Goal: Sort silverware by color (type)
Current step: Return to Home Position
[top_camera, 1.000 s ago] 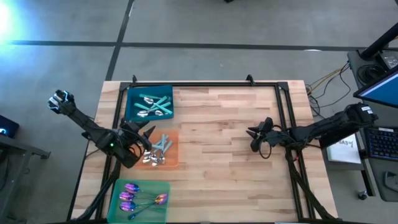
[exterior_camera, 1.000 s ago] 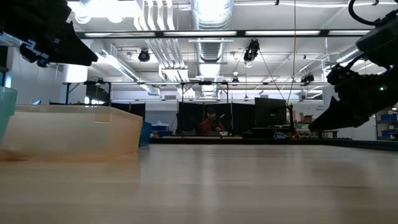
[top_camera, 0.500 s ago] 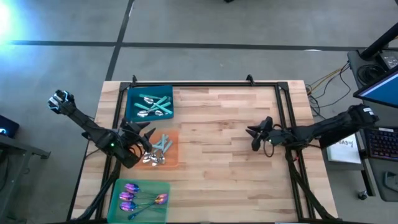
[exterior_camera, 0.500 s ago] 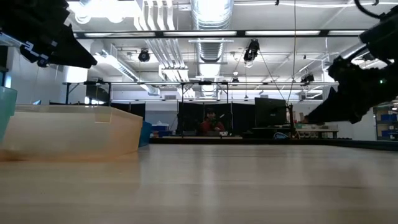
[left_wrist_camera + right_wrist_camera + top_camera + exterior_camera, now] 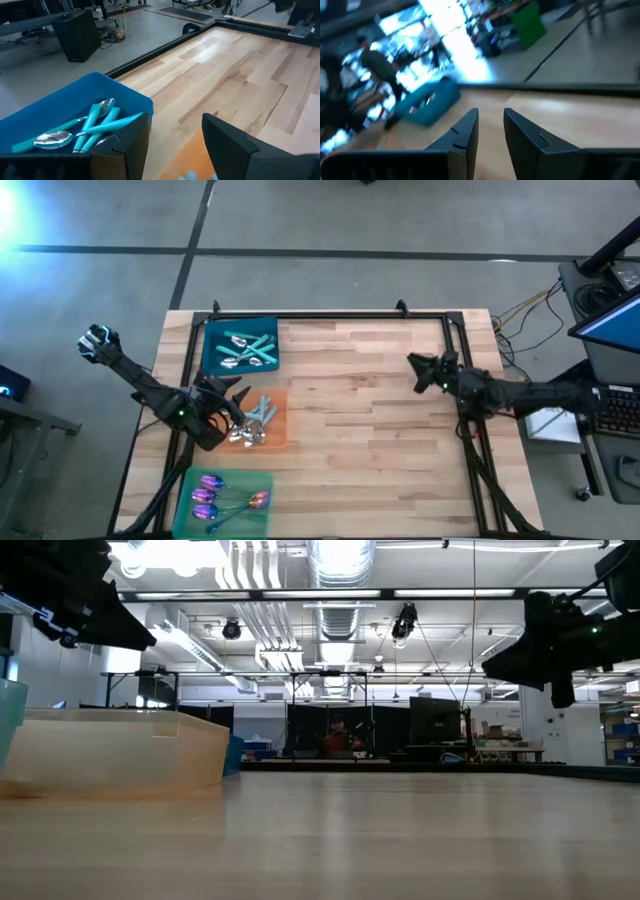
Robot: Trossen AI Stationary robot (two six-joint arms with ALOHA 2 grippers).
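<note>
Three trays sit at the table's left. The blue tray (image 5: 212,340) holds teal-handled spoons (image 5: 247,347), also seen in the left wrist view as spoons (image 5: 92,127). The orange tray (image 5: 281,426) holds pale-blue-handled spoons (image 5: 255,418) in a heap. The green tray (image 5: 255,483) holds purple-pink iridescent spoons (image 5: 218,498). My left gripper (image 5: 238,402) hovers open over the orange tray's left edge, holding nothing. My right gripper (image 5: 414,373) is mostly shut and empty, raised above bare wood at the table's right.
A black frame rail (image 5: 340,317) runs along the far edge and down both sides of the wooden table (image 5: 350,440). The orange tray's wall (image 5: 120,750) rises at the left in the low view. Bare wood lies between the trays and the right arm.
My right gripper has risen and drawn back toward the table's right and far edges, swinging round as it went. My left arm and all the spoons stayed put.
</note>
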